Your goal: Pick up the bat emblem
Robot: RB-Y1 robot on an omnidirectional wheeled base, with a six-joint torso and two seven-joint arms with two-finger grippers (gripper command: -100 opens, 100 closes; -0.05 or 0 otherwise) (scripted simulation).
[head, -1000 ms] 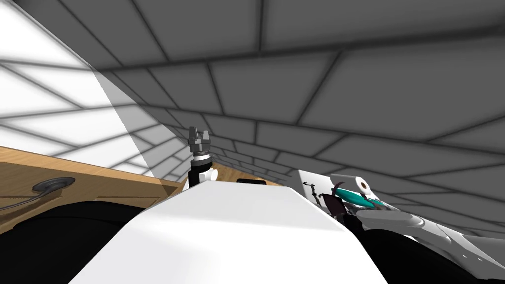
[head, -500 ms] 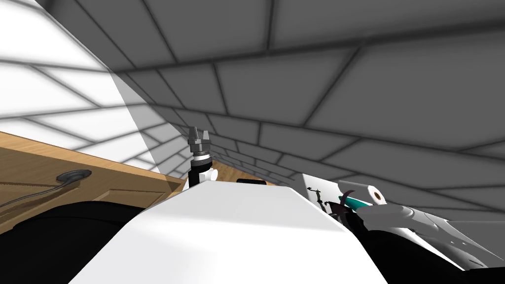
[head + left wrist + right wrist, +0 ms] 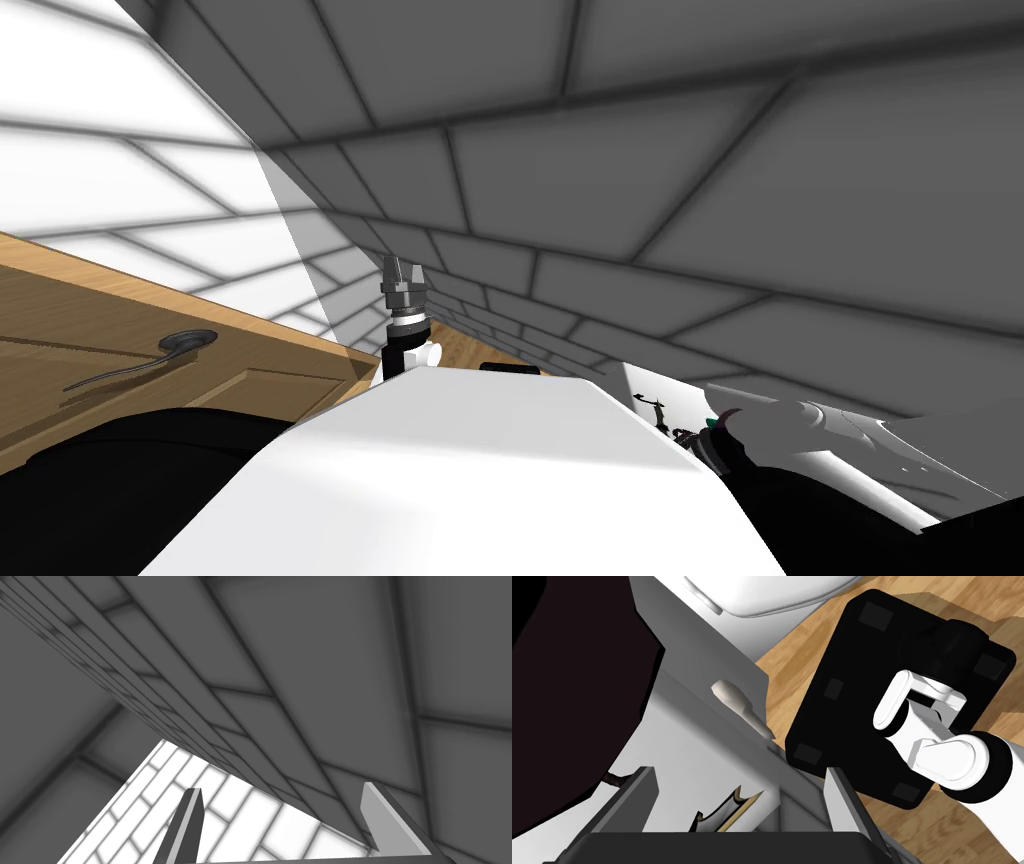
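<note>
Over a pale grey surface (image 3: 702, 751) with right gripper (image 3: 738, 773) spread wide, gripping nothing — bat emblem (image 3: 732, 808), dark with a tan edge, down between the fingers near the gripper body, touching neither. Up by the tiled wall (image 3: 600, 150) with left gripper (image 3: 281, 788) — likewise spread wide, empty.

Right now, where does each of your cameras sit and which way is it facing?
Head view: on my head, facing steeply down and forward toward a grey tiled wall; my left hand stands upright.
Left wrist view: on that hand, looking up along its open fingers.
Right wrist view: on my right hand, looking down at a dark, curved bat emblem with a tan edge, seen between its open fingers on a white cabinet.
Shared: head and right wrist views both show the white cabinet.
</note>
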